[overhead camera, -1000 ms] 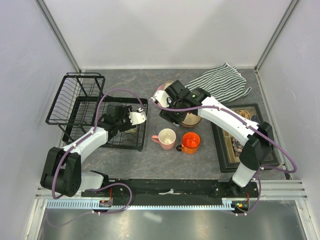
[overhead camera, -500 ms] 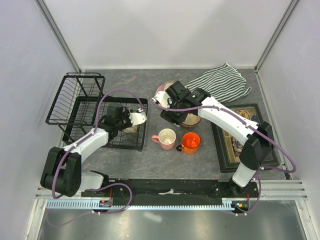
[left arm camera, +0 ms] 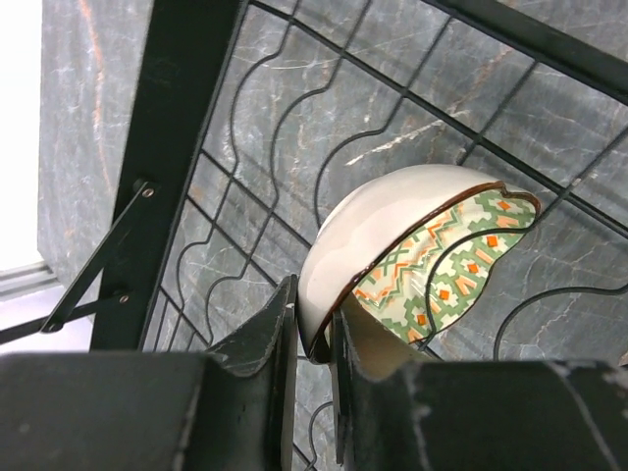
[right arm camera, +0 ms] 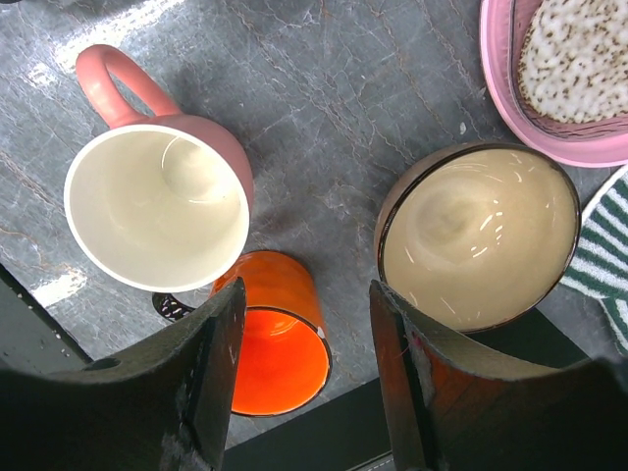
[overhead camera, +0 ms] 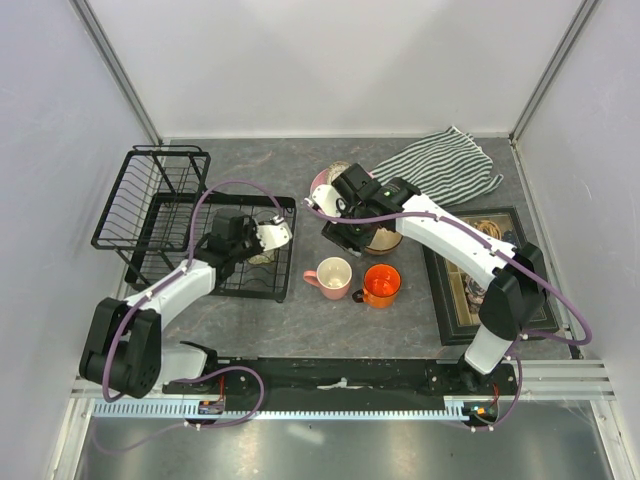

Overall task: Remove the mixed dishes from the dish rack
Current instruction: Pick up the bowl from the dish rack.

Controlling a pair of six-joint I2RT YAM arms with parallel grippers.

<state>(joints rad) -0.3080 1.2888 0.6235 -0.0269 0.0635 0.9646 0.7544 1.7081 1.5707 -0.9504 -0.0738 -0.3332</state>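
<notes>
The left gripper (left arm camera: 312, 345) reaches down into the flat tray part of the dish rack (overhead camera: 150, 205). Its fingers (left arm camera: 273, 339) are clamped on the rim of a small bowl (left arm camera: 392, 240), one outside the cream wall and one inside. The bowl is tipped on its side on the wavy wires, with its green and orange patterned inside facing right in the left wrist view. Whether it is lifted clear of the wires or leaning on them is hard to tell from this angle.

The right gripper (right arm camera: 306, 378) hangs over the grey table (overhead camera: 250, 160) with its fingers spread apart and nothing between them. Below it stand the pink mug (right arm camera: 157, 196) and the orange mug (right arm camera: 280, 339), just beside each other and both upright. The tan bowl (right arm camera: 478, 235) sits upright near them on the table. Beyond that bowl is the pink plate (right arm camera: 510, 108), with a speckled oval dish (right arm camera: 579, 59) lying in it. A striped cloth (overhead camera: 440, 165) lies at the far right of the table. A dark box (overhead camera: 480, 270) sits in front of the cloth.
</notes>
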